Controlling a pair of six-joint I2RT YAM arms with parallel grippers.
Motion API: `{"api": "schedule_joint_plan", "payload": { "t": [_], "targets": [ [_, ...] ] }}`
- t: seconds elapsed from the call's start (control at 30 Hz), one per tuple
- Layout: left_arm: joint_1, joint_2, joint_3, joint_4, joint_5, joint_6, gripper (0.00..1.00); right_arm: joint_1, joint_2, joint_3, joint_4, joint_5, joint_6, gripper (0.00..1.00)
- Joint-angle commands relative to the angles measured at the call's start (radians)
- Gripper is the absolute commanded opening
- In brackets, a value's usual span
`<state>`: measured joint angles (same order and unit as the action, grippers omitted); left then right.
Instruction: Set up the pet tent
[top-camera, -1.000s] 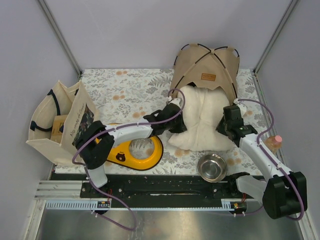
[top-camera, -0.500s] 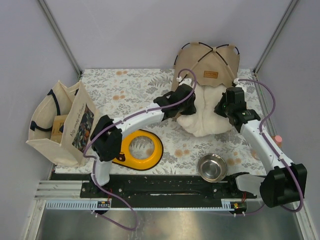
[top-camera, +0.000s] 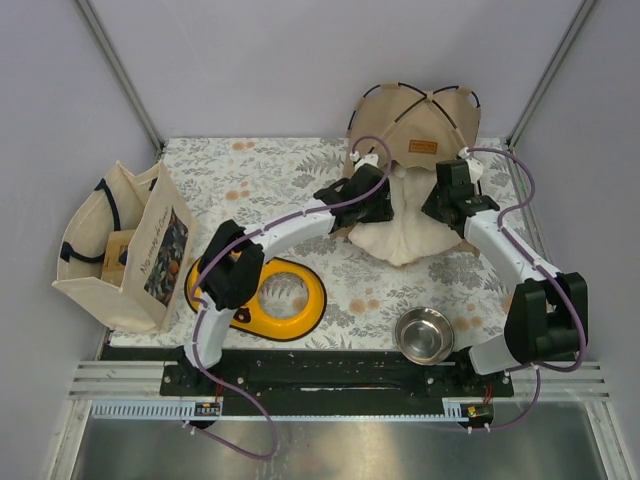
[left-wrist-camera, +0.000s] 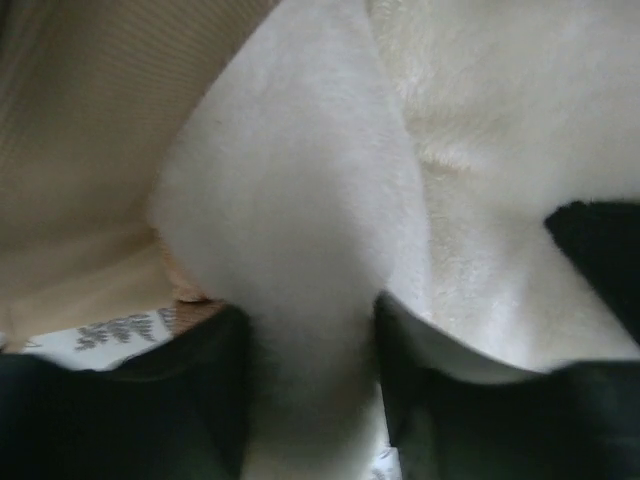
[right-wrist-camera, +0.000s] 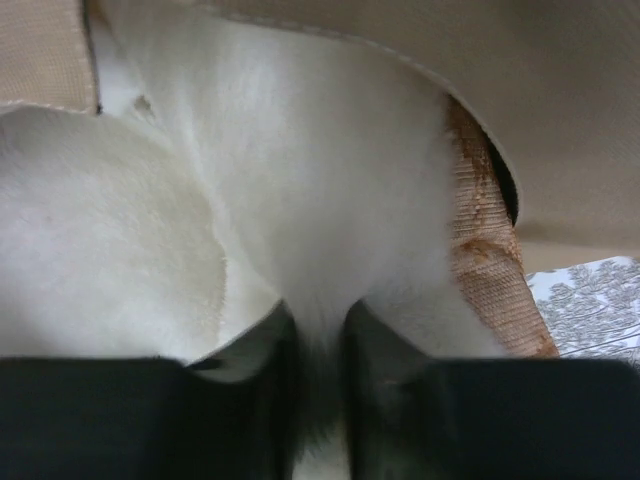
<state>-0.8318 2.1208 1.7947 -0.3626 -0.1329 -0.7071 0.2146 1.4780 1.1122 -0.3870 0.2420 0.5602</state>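
Note:
The tan pet tent (top-camera: 415, 120) with thin black poles stands at the back right, its opening facing the arms. A white fluffy cushion (top-camera: 405, 225) lies bunched up, half inside that opening. My left gripper (top-camera: 385, 200) is at the cushion's left side. In the left wrist view its jaws (left-wrist-camera: 312, 350) stand apart, a thick fold of cushion (left-wrist-camera: 290, 200) between them and tent canvas (left-wrist-camera: 90, 120) to the left. My right gripper (top-camera: 435, 205) is at the cushion's right side. Its jaws (right-wrist-camera: 320, 350) pinch a narrow fold of cushion (right-wrist-camera: 300, 180) under the tent's edge (right-wrist-camera: 500, 80).
A cream tote bag (top-camera: 115, 245) stands at the left edge of the floral mat (top-camera: 270, 180). A yellow ring-shaped object (top-camera: 270, 300) lies near the left arm's base. A steel bowl (top-camera: 423, 335) sits in front of the right arm's base. Grey walls close in behind the tent.
Both arms have reached forward and carried the cushion a little further into the tent's opening, where it has bunched up. The left jaws have spread apart.

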Motion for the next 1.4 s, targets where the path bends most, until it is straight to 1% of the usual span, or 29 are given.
{"api": "schedule_joint_plan", "payload": {
  "t": [0.0, 0.03, 0.07, 0.1, 0.13, 0.2, 0.3, 0.47, 0.57, 0.7, 0.83, 0.93, 1.0, 1.03, 1.07, 1.1, 1.13, 1.17, 1.23, 1.27, 1.3, 1.33, 1.37],
  "targets": [
    [-0.001, -0.11, -0.102, 0.165, 0.022, -0.012, 0.61, 0.009, -0.074, -0.011, -0.01, 0.019, 0.038, 0.44],
    [0.0, -0.134, -0.128, 0.172, 0.026, -0.011, 0.68, 0.008, -0.102, -0.021, -0.019, 0.026, 0.038, 0.57],
    [-0.001, -0.153, -0.15, 0.183, 0.03, -0.011, 0.76, 0.008, -0.14, -0.032, -0.026, 0.026, 0.032, 0.64],
    [0.0, -0.177, -0.168, 0.186, 0.036, -0.009, 0.85, 0.008, -0.169, -0.037, -0.029, 0.023, 0.02, 0.69],
    [0.0, -0.195, -0.19, 0.194, 0.038, -0.005, 0.9, 0.006, -0.194, -0.043, -0.033, 0.017, 0.004, 0.75],
    [0.0, -0.243, -0.23, 0.205, 0.038, 0.004, 0.97, 0.008, -0.241, -0.049, -0.049, 0.019, -0.02, 0.83],
    [0.0, -0.3, -0.273, 0.195, 0.023, 0.02, 0.99, 0.005, -0.3, -0.061, -0.085, 0.026, -0.052, 0.91],
    [-0.001, -0.383, -0.354, 0.172, 0.013, 0.032, 0.99, 0.005, -0.407, -0.147, -0.121, 0.063, -0.08, 0.99],
    [-0.004, -0.42, -0.415, 0.177, 0.001, 0.023, 0.99, 0.006, -0.462, -0.199, -0.131, 0.092, -0.08, 1.0],
    [-0.016, -0.449, -0.48, 0.174, -0.017, 0.012, 0.99, 0.005, -0.493, -0.252, -0.133, 0.126, -0.071, 1.0],
    [-0.021, -0.427, -0.511, 0.162, -0.039, -0.037, 0.99, 0.003, -0.437, -0.268, -0.099, 0.132, -0.054, 1.0],
    [-0.029, -0.407, -0.515, 0.146, -0.082, -0.083, 0.99, 0.003, -0.366, -0.25, -0.07, 0.117, -0.054, 0.94],
    [-0.03, -0.386, -0.499, 0.145, -0.077, -0.084, 0.99, 0.003, -0.319, -0.23, -0.05, 0.1, -0.051, 0.87],
    [-0.033, -0.372, -0.486, 0.145, -0.07, -0.084, 0.99, 0.005, -0.297, -0.22, -0.046, 0.088, -0.049, 0.79],
    [-0.033, -0.352, -0.474, 0.146, -0.057, -0.088, 0.99, 0.003, -0.279, -0.207, -0.041, 0.076, -0.046, 0.69],
    [-0.032, -0.34, -0.462, 0.154, -0.044, -0.089, 0.98, 0.003, -0.259, -0.2, -0.033, 0.063, -0.042, 0.54],
    [-0.032, -0.325, -0.449, 0.171, -0.021, -0.089, 0.95, 0.003, -0.245, -0.192, -0.021, 0.05, -0.036, 0.38],
    [-0.033, -0.312, -0.439, 0.195, 0.004, -0.094, 0.85, 0.003, -0.231, -0.186, -0.009, 0.04, -0.03, 0.27],
    [-0.033, -0.283, -0.425, 0.272, 0.077, -0.094, 0.59, 0.003, -0.216, -0.173, 0.019, 0.02, -0.026, 0.08],
    [-0.033, -0.271, -0.413, 0.307, 0.097, -0.088, 0.46, 0.005, -0.211, -0.17, 0.034, 0.011, -0.023, 0.0],
    [-0.035, -0.256, -0.396, 0.33, 0.111, -0.077, 0.25, 0.005, -0.214, -0.172, 0.054, 0.002, -0.022, 0.0],
    [-0.036, -0.246, -0.38, 0.349, 0.11, -0.062, 0.11, 0.002, -0.219, -0.178, 0.081, -0.006, -0.019, 0.0],
    [-0.039, -0.231, -0.358, 0.358, 0.104, -0.043, 0.0, 0.003, -0.226, -0.187, 0.114, -0.013, -0.014, 0.0]
  ]
}}
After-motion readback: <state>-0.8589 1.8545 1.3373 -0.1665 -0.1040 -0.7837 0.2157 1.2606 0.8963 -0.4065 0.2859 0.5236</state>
